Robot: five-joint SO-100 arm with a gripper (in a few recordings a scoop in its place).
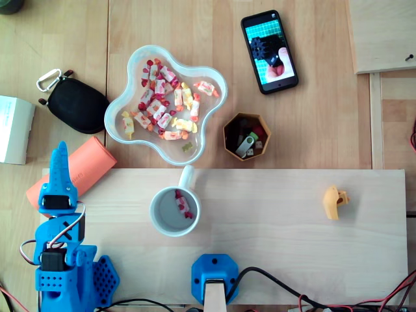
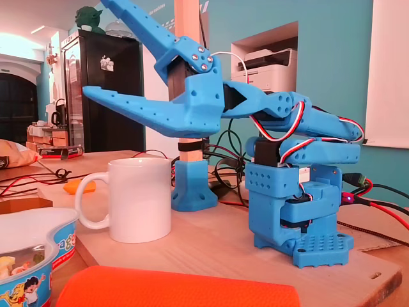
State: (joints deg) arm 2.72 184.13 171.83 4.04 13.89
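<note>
My blue gripper (image 1: 60, 159) is at the left end of the wooden board (image 1: 292, 234), pointing away from the arm's base over an orange case (image 1: 73, 175). In the fixed view the gripper (image 2: 96, 48) is open wide, one jaw raised and the other level, with nothing between them. It hangs well to the left of a white mug (image 2: 137, 198). The mug (image 1: 174, 211) stands on the board to the right of the gripper and holds a wrapped candy (image 1: 184, 205). Beyond the mug, a pale flower-shaped bowl (image 1: 195, 68) holds several wrapped candies.
A black pouch (image 1: 77, 104) and a white box (image 1: 13, 130) lie at the left. A hexagonal cup (image 1: 229, 133) with USB sticks, a phone (image 1: 269, 52) and a yellow piece (image 1: 335, 201) sit to the right. A blue post base (image 1: 214, 279) stands at the board's near edge with cables.
</note>
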